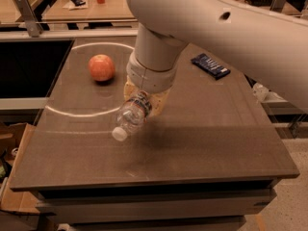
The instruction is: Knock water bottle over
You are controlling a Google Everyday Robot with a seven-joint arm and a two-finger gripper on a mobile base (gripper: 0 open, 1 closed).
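Note:
The water bottle (131, 115) is clear ribbed plastic with a white cap (118, 134) and a dark label band. It is tilted steeply, cap pointing down and to the front left, over the middle of the brown table (216, 143). My gripper (144, 96) sits at the end of the big white arm (159, 57) and is shut on the bottle's base end. Its tan fingers (161, 101) show on either side of the bottle. The arm hides the bottle's bottom.
A red apple (101, 67) stands at the back left inside a white circle line (72, 113). A dark blue packet (210, 65) lies at the back right. A black recess (29, 66) borders the table's left side. A cluttered bench (82, 4) stands behind.

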